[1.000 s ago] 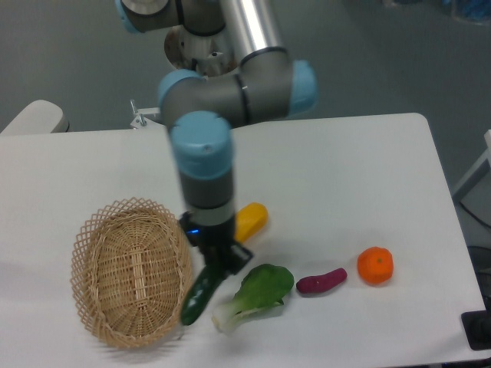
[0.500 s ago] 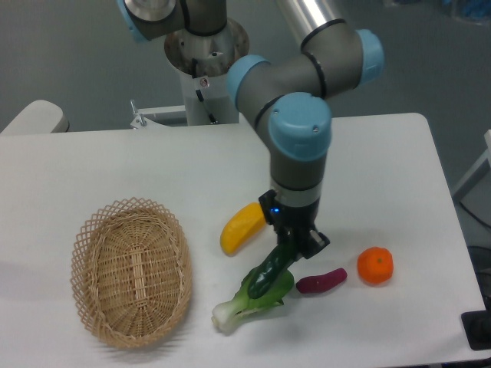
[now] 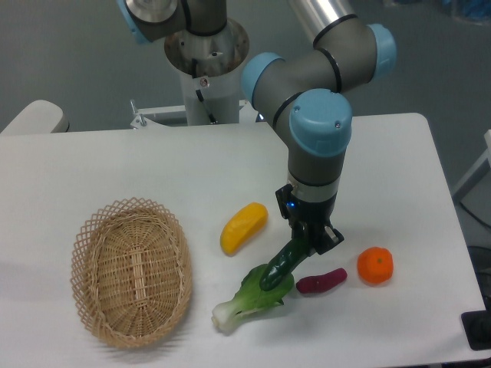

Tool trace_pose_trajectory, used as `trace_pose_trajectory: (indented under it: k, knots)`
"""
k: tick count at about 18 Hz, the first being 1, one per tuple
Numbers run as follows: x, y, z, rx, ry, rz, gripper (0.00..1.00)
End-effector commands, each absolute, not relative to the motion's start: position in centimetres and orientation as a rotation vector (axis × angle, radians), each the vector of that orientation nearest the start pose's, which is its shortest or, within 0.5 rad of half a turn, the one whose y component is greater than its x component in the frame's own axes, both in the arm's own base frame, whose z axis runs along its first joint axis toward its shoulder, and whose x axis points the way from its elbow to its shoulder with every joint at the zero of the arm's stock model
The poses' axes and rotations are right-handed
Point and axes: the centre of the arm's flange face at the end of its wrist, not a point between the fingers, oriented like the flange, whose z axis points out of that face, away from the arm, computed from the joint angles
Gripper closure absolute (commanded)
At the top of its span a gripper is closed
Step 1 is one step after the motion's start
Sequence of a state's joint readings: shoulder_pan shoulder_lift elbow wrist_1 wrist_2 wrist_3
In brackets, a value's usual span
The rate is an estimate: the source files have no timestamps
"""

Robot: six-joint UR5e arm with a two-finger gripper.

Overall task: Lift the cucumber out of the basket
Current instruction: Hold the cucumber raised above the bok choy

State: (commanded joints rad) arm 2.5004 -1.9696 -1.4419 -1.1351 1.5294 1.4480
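My gripper (image 3: 308,244) hangs over the table right of centre, shut on the upper end of the dark green cucumber (image 3: 281,265). The cucumber slants down to the left, its lower tip over the leafy bok choy (image 3: 249,295). Whether it touches the leaves I cannot tell. The tan wicker basket (image 3: 132,271) lies at the left front with nothing in it, well away from the gripper.
A yellow vegetable (image 3: 243,227) lies between basket and gripper. A small purple sweet potato (image 3: 321,281) sits just below the gripper, and an orange (image 3: 375,265) lies to its right. The arm's base (image 3: 205,54) stands at the table's back edge.
The arm has carried the cucumber from beside the basket's right rim rightward across the table, past the yellow vegetable. In the last half second it shifted a little further right.
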Motion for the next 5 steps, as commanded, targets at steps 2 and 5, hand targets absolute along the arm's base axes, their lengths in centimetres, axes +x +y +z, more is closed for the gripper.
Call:
trace_pose_trajectory:
  k: [2, 5]
  knots:
    - [-44.85, 50.00, 36.88, -2.925, 0.815, 0.215, 0.86]
    - [-45.09, 49.82, 36.96, -2.924, 0.810, 0.217, 0.86]
